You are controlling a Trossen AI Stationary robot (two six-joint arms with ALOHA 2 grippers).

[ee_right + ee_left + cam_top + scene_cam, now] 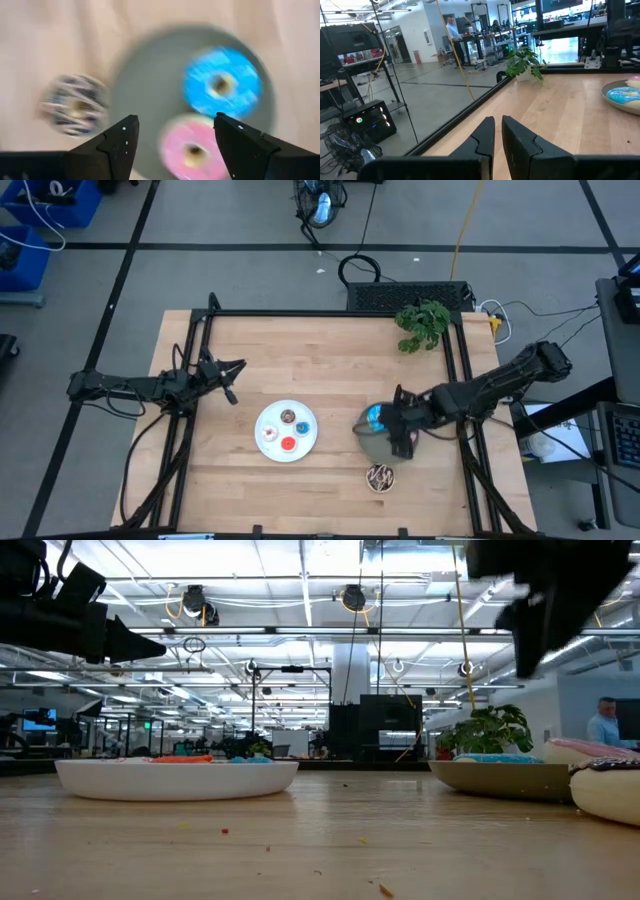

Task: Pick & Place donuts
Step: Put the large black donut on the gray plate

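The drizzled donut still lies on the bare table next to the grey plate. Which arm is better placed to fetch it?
Probably the right. Its open gripper hovers over the grey plate, close to the drizzled donut. The left gripper waits far off, beyond the white plate.

A big open lab or workshop: exposed ceiling pipes (pixel 300 640), rows of workstations (pixel 60 730), taped floor lines (pixel 300 246), cables (pixel 360 270), and a computer tower (pixel 370 120).

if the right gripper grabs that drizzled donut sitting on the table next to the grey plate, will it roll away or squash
The drizzled donut lies flat on the bare wood beside the grey plate, so it probably won't roll unless tipped on edge. It looks like a small toy ring, likely light, so a push would probably slide it. Whether it squashes can't be told. The right gripper is open above the plate.
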